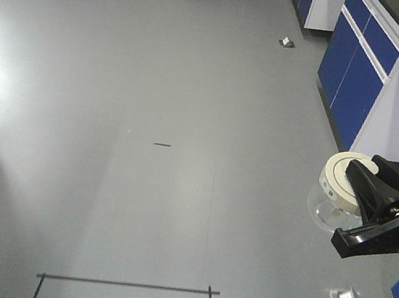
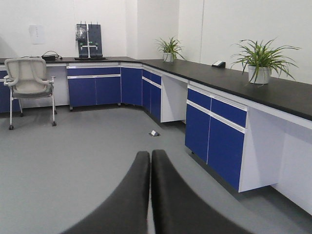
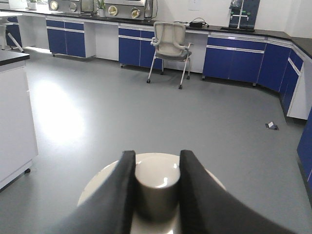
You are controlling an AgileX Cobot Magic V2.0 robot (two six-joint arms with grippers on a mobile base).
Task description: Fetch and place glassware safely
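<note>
At the right edge of the front view, the glass jar (image 1: 326,207) hangs above the grey floor (image 1: 140,207), the right hand (image 3: 157,158) pinching the knob (image 3: 156,190) of its cream lid (image 1: 337,176). The left hand (image 2: 150,158) is pressed together, holding nothing.

No text, brand or number can be read in any view. The pale sheet (image 2: 36,33) on the wall far ahead and left of the left gripper (image 2: 150,155) is too blurred to tell.
</note>
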